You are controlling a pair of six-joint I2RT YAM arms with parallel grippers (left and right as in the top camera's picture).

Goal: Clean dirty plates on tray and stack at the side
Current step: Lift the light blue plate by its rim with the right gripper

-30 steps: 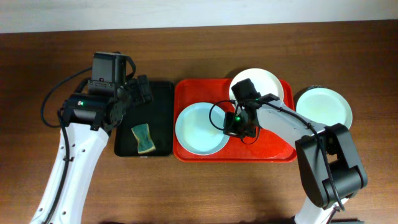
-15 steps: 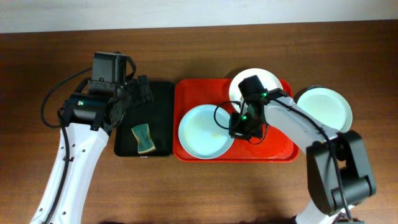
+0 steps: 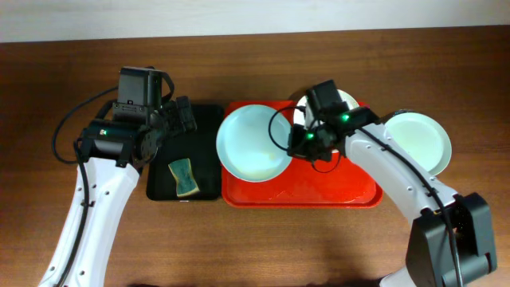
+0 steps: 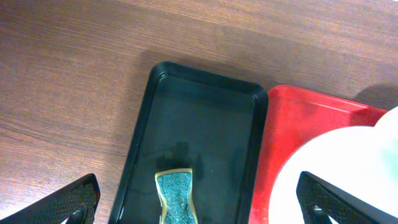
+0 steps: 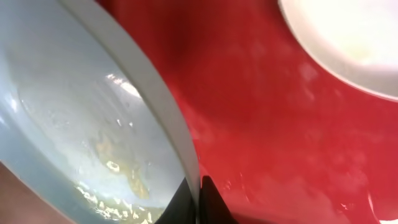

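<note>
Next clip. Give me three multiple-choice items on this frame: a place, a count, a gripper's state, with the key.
1. Where does the sponge lie? A on the red tray; B in the black tray; C on the table.
2. How many plates are in view? A one; B two; C three.
3. The right gripper is: A shut on the rim of the pale blue plate; B open, empty; C shut on the sponge.
Key: 1 B, black rim surrounds it. 2 C, one held, a white plate on the red tray, another pale plate on the table. 3 A, it pinches the rim.
</note>
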